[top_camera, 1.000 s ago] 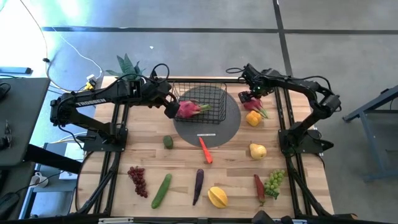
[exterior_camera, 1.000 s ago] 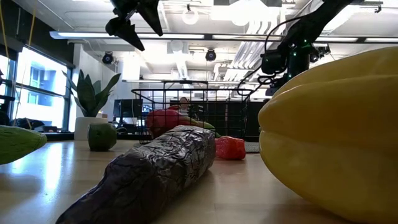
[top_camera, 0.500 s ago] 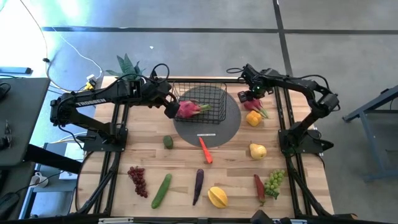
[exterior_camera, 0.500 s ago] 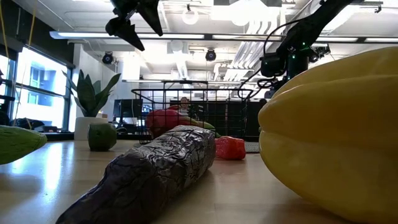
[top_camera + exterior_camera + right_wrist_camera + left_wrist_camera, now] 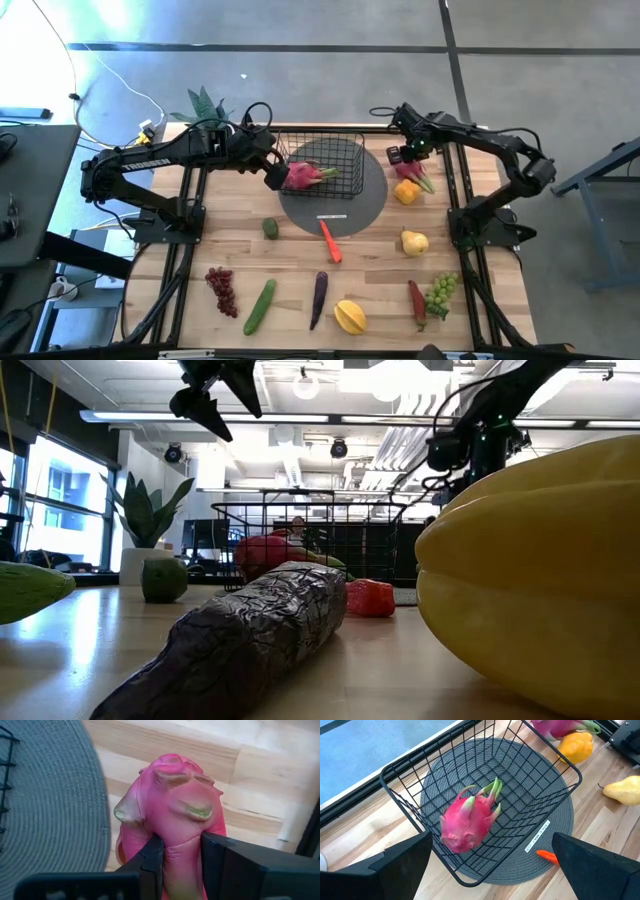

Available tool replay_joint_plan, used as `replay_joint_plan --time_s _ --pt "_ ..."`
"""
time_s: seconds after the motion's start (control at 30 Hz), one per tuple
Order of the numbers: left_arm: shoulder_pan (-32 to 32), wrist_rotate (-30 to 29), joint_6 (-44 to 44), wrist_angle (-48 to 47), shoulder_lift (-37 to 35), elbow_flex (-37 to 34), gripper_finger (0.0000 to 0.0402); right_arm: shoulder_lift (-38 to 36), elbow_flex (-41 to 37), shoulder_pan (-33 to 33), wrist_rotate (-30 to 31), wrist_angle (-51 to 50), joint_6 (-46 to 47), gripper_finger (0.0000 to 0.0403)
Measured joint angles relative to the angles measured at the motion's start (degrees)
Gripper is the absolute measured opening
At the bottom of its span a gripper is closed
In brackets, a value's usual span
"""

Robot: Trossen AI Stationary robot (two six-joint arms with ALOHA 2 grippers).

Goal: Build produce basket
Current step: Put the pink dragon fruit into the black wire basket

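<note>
Second dragon fruit (image 5: 172, 815) in hand: clamped between both fingers (image 5: 150, 860) of the right tool (image 5: 407, 160), at the bench's far right, just off the edge of the grey round mat (image 5: 372, 190) and right beside a yellow-orange fruit (image 5: 407, 191). Whether lifted clear of the wood or resting on it could not be told. Left tool (image 5: 272, 176) spread wide and empty, hung above the near-left corner of the basket (image 5: 340, 150), looking down on the first dragon fruit (image 5: 470, 817) lying inside on the mesh floor. Basket sat on the mat, roughly centred toward the far edge of the bench (image 5: 290, 255).

Judged as the pick-up stage for the second item, with one piece loaded and most of the produce not yet gathered: carrot (image 5: 330, 242) at the mat's near rim, pear (image 5: 414, 241), green lime-like fruit (image 5: 270, 228), red grapes (image 5: 222, 290), cucumber (image 5: 260, 305), purple pod (image 5: 319, 298), star fruit (image 5: 350, 316), red pod (image 5: 416, 300) and green grapes (image 5: 441, 291) spread along the near side.

Next move called for a lift high enough to clear the wire rim, a carry leftward over the basket, then a release beside the first fruit rather than on top. Care needed with the left tool parked close to the basket: little room for both above it.
</note>
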Motion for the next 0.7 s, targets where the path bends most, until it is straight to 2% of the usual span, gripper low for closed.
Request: replay_joint_plan --time_s 0.37,0.7 --pt "0.00 -0.13 0.02 0.00 0.00 0.00 0.0400 -4.21 0.13 0.00 0.61 1.35 1.22 0.0062" --pt "0.00 -0.24 1.05 0.00 0.00 0.00 0.0400 -12.24 0.28 0.57 -0.28 5.66 3.95 0.0062"
